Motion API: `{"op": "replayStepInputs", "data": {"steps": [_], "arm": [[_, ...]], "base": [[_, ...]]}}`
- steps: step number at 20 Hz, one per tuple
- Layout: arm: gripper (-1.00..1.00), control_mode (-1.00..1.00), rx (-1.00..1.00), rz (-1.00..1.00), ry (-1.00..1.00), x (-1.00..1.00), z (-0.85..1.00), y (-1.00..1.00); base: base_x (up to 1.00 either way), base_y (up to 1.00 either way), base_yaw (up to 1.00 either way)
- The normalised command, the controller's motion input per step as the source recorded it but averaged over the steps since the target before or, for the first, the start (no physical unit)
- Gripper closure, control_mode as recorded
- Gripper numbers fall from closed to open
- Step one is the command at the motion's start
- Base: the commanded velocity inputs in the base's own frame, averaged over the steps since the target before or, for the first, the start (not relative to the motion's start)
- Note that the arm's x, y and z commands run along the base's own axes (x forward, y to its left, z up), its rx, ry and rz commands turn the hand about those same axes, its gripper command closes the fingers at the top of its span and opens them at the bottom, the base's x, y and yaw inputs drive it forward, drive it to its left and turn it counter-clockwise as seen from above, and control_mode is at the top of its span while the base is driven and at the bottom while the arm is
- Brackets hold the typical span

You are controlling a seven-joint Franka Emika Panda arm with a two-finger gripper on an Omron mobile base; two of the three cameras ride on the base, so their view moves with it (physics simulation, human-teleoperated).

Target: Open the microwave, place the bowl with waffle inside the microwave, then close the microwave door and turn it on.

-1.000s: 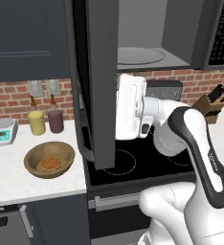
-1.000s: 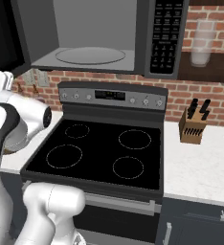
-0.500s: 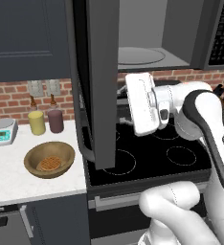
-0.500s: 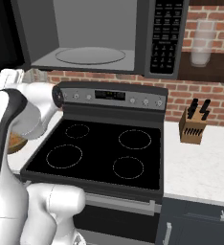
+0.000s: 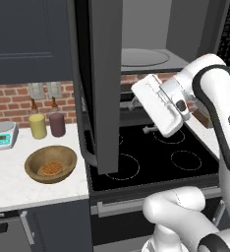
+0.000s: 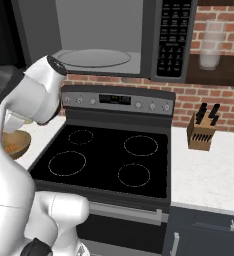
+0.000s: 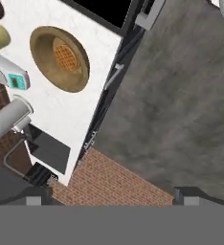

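waffle in bowl, white counter

Both base views look down from behind, sharing the stove — hand view overlooks the counter.

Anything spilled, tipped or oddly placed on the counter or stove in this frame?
Nothing stands out. The shallow brown wooden bowl sits upright on the white counter with the round orange-brown waffle lying flat inside; the yellow jar and maroon jar stand upright behind it.
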Motion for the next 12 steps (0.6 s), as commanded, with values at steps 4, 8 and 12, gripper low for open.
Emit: {"op": "replayStepInputs", "data": {"steps": [4,8,12], "arm": [[-1.0,-1.0,-0.31,0.2,-0.27,-0.29,-0.6,0.0],[-1.0,-1.0,-0.07,0.33,-0.42,-0.41,-0.61,-0.11],[-1.0,-1.0,0.0,0.36,-0.27,-0.04,-0.46,-0.17]], "base": [[0.0,0.0,0.0],[0.0,0.0,0.0],[0.0,0.0,0.0]]}}
